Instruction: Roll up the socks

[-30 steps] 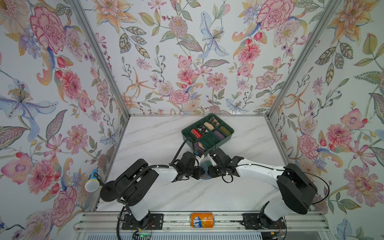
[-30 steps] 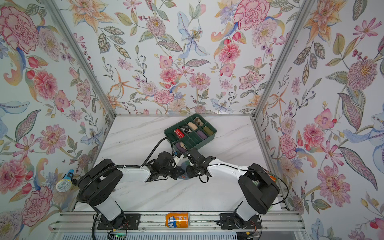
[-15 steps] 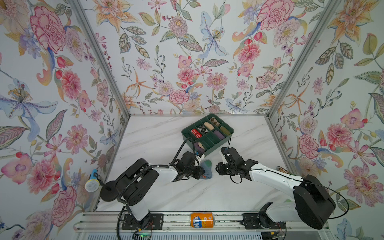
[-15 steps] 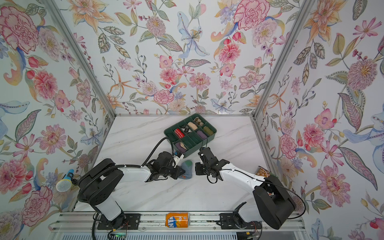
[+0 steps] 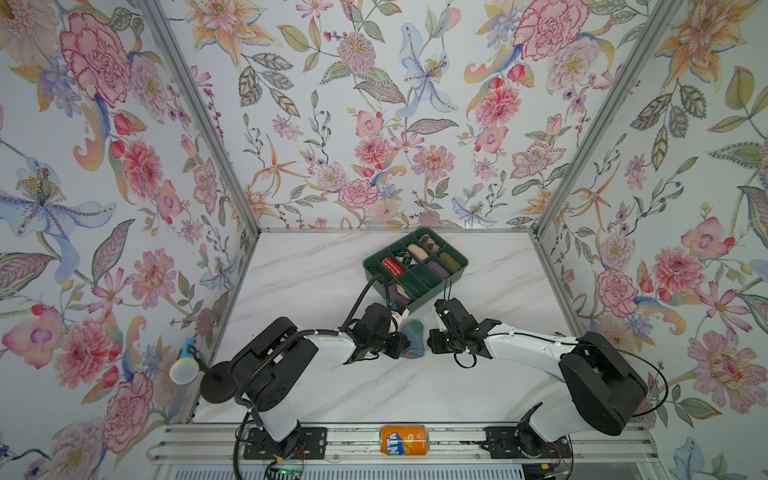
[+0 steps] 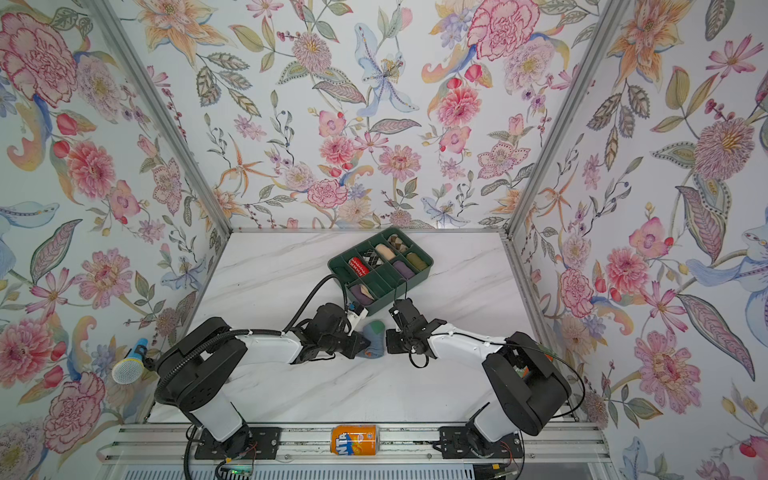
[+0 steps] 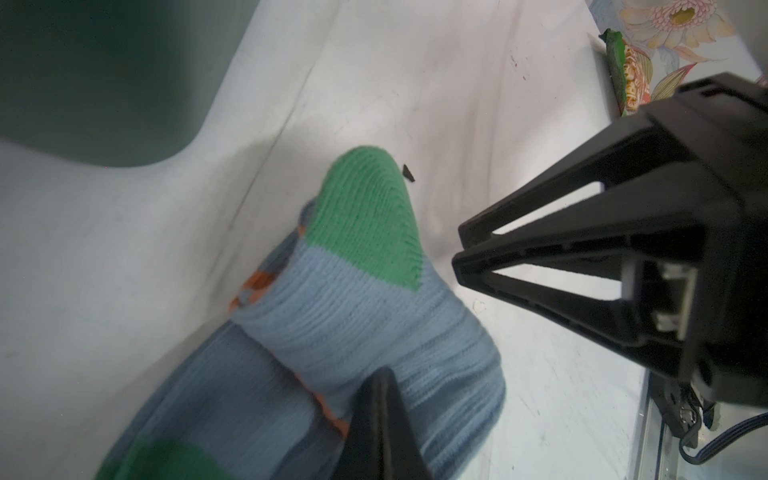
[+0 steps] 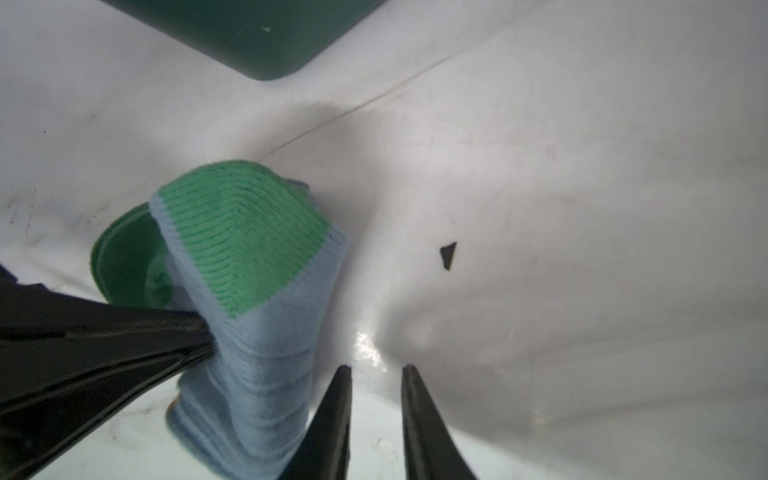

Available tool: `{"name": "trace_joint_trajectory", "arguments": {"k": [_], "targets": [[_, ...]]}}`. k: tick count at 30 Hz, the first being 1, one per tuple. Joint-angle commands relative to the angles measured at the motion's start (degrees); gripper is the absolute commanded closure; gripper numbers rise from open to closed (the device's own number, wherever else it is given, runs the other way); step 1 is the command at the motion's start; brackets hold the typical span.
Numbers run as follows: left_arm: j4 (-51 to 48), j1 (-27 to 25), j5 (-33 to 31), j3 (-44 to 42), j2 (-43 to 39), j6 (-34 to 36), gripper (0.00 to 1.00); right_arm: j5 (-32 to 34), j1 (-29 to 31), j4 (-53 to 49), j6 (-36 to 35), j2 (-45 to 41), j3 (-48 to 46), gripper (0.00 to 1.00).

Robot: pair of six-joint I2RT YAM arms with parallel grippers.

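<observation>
Presently | socks (image 5: pixel 412 340), part-rolled, on bench (image 5: pixel 316 282) | left claw (image 8: pixel 210 343) clamped on them, likely against unwinding | right claw (image 8: pixel 375 370) narrowly parted, empty, just beside

Your socks (image 7: pixel 353 324) are grey-blue ribbed, green-toed, orange-striped; your table (image 5: pixel 311 282) is white veined marble, the tray (image 5: pixel 424 300) dark green.
</observation>
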Motion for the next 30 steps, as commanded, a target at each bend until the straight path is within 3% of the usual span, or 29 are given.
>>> {"name": "trace_joint_trajectory", "arguments": {"k": [1, 30], "targets": [[-7.0, -0.2, -1.6, -1.4, 0.4, 1.2, 1.00, -0.7, 0.6, 1.8, -0.6, 1.2, 1.7, 0.76], [-9.1, 1.6, -1.5, -1.8, -3.0, 2.3, 1.00, -10.0, 1.8, 8.8, -0.1, 1.7, 1.2, 0.76]]}}
